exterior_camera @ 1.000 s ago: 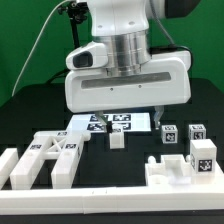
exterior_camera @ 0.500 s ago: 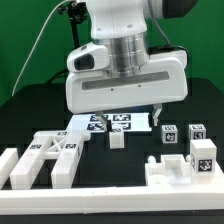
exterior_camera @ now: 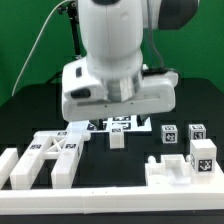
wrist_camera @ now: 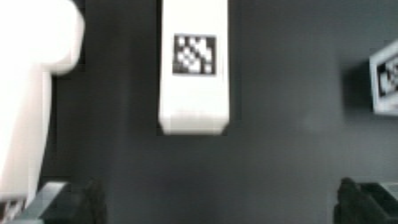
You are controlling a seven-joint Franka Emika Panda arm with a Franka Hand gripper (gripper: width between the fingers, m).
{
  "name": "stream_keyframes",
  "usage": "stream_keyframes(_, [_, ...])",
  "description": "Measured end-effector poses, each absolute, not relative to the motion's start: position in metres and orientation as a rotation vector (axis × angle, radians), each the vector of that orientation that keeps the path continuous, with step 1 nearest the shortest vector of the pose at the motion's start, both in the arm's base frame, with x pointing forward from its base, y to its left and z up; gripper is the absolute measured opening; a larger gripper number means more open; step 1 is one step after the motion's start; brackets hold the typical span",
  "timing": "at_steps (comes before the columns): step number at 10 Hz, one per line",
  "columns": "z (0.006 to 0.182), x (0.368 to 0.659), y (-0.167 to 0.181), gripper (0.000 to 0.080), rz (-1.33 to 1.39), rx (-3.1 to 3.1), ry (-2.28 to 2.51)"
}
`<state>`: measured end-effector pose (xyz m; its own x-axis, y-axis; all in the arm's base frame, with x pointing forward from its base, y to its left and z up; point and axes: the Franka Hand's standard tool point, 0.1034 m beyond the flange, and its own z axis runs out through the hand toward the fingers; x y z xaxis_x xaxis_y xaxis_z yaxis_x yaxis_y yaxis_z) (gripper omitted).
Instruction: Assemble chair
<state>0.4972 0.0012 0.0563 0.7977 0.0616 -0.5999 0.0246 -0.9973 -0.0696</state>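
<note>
The chair parts lie loose on the black table. Long white bars and a slab (exterior_camera: 45, 158) sit at the front on the exterior view's left. A slotted slab (exterior_camera: 172, 172), a tagged block (exterior_camera: 203, 155) and two small cubes (exterior_camera: 170, 136) sit on its right, with a small block (exterior_camera: 117, 140) in the middle. My gripper (exterior_camera: 112, 120) hangs low over the table, its fingertips showing below the hand. In the wrist view the gripper (wrist_camera: 217, 205) is open and empty. A long tagged bar (wrist_camera: 196, 65) lies beyond the fingertips (wrist_camera: 71, 200).
The marker board (exterior_camera: 118, 125) lies under the hand, partly covered by it. A white rail (exterior_camera: 100, 205) edges the table front. In the wrist view a wide white part (wrist_camera: 36, 90) lies beside the bar and a tagged part (wrist_camera: 382, 80) shows at the edge.
The hand has dropped lower and shifted toward the exterior view's left, now covering more of the marker board. No part has moved.
</note>
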Motion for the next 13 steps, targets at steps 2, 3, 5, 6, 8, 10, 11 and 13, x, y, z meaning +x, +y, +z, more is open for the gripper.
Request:
stream_keyframes(2, [0.054,0.493,0.003,0.0649,1.143,-2.856,-0.071])
stream_keyframes(3, [0.05,0.49,0.002,0.0649,1.213,-2.826,-0.067])
stream_keyframes(5, [0.033,0.48,-0.007,0.0649,1.419,-2.743,-0.038])
stream_keyframes(6, [0.033,0.485,-0.01,0.0649,1.414,-2.748,-0.026])
stream_keyframes(8, [0.033,0.485,-0.01,0.0649,1.407,-2.751,-0.027])
stream_keyframes(10, [0.023,0.472,-0.013,0.0649,1.439,-2.734,-0.015])
stream_keyframes(11, [0.016,0.462,-0.013,0.0649,1.467,-2.73,-0.003])
stream_keyframes(13, [0.008,0.454,-0.012,0.0649,1.466,-2.745,0.004])
